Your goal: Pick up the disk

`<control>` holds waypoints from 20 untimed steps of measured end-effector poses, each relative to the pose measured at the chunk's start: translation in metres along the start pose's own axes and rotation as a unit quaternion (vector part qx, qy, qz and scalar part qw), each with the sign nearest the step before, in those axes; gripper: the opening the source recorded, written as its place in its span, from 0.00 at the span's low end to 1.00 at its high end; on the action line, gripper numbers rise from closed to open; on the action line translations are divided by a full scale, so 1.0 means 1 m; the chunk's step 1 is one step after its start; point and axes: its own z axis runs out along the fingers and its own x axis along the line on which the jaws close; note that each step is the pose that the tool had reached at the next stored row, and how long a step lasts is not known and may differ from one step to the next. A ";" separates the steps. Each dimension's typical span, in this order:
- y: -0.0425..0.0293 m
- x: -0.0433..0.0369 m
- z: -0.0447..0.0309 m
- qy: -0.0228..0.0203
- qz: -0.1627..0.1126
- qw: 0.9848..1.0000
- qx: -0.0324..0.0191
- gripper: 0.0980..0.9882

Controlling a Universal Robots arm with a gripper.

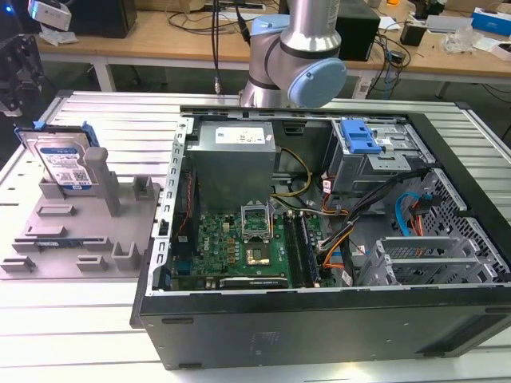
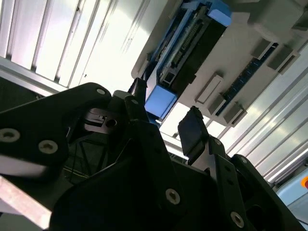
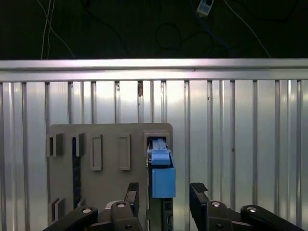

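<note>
Claw (image 3: 166, 188) | jaws apart, empty | disk (image 3: 162, 174) seen between them, standing on edge in grey fixture (image 3: 109, 137)

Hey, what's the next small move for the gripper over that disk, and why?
Probably ease straight toward the disk: in the first wrist view the open fingers sit either side of its blue edge without touching it, and it stands on edge in the grey fixture.

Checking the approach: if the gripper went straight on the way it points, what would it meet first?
Probably the disk, its blue end lined up between the open fingers of the gripper; depth is unclear.
</note>
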 end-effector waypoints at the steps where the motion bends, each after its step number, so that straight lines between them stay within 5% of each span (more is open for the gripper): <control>1: 0.0005 0.0000 0.0001 0.000 0.000 1.000 0.000 0.50; 20: 0.0019 0.0031 0.0208 0.000 0.000 1.000 0.000 0.50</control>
